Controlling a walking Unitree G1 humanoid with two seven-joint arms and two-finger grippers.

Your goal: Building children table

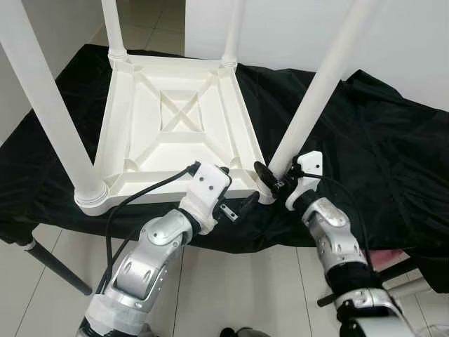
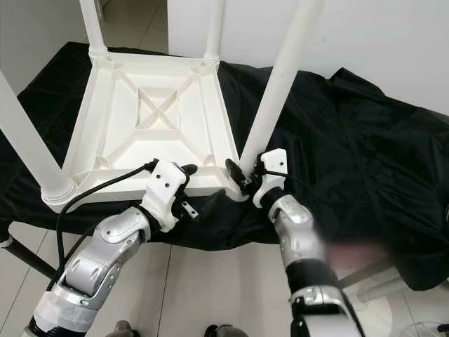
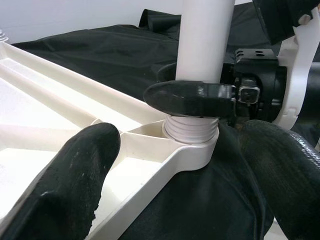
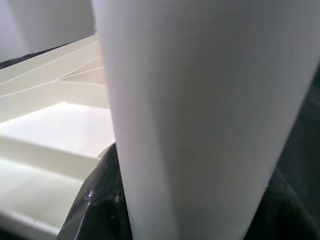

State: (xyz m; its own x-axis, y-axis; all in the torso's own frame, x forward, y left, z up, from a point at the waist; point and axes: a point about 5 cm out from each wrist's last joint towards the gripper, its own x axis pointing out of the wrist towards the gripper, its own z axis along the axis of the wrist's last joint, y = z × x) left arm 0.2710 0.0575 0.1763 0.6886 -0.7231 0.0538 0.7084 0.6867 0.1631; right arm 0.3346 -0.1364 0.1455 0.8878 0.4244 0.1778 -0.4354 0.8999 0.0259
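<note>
A white plastic children's table (image 1: 116,105) lies upside down on a black cloth, its legs pointing up. The near right leg (image 1: 316,91) stands in its corner socket (image 3: 187,150). My right gripper (image 1: 277,175) is shut on this leg just above the socket; one of its fingers (image 3: 190,97) wraps the front of the leg, which also looms close in the right wrist view (image 4: 200,120). My left gripper (image 1: 228,191) is open and straddles the table's near rim beside that corner, one of its fingers (image 3: 75,185) over the inside of the frame and the other outside above the cloth.
Three more white legs rise from the other corners: near left (image 1: 42,105), far left (image 1: 112,28), far right (image 1: 233,28). The black cloth (image 1: 379,140) covers a work table with a dark leg (image 1: 49,263). Below lies tiled floor, with a white wall behind.
</note>
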